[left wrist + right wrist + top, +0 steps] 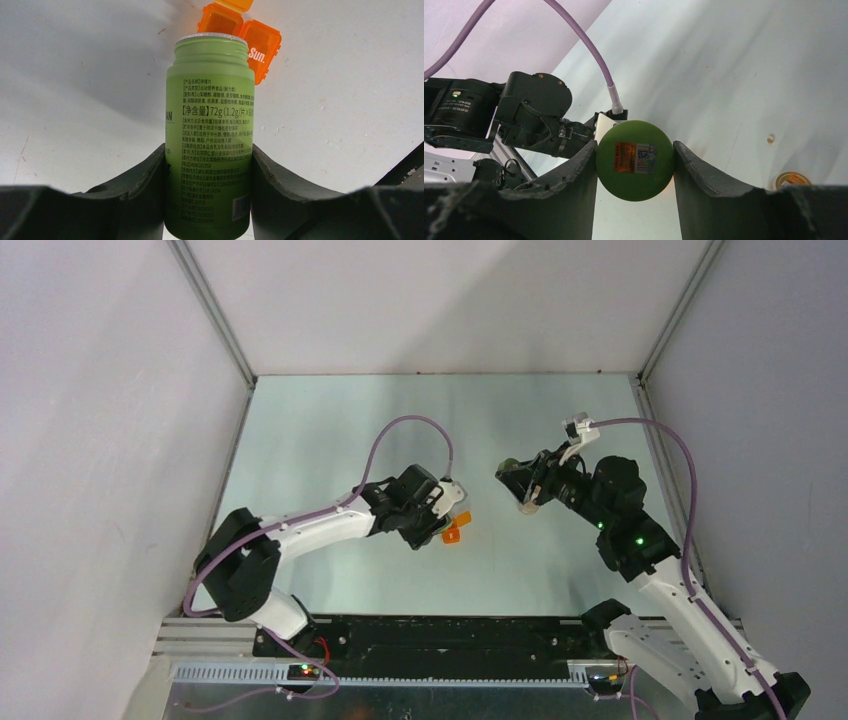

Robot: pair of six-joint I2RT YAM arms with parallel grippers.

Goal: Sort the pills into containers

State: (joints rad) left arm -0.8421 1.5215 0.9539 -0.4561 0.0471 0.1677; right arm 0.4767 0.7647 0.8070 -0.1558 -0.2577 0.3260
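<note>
— Where is the green bottle [209, 115]?
— In the left pincer [207, 150], which is clamped on its printed label from both sides. The threaded neck is bare, with a silvery edge at the mouth.
— And the orange box [260, 50]?
— On the counter [75, 75], just beyond the bottle's mouth. Its flaps are up, and one reads "Sun."
— What about the right pincer [635, 150]?
— It is pinching a round green cap [635, 160] with a sticker on its face, held off the counter and well apart from the bottle.
— Is anything loose?
— A small tan speck [770, 138] and a gold-edged disc [791, 179] lie on the counter near the right pincer (too small to tell what they are).
</note>
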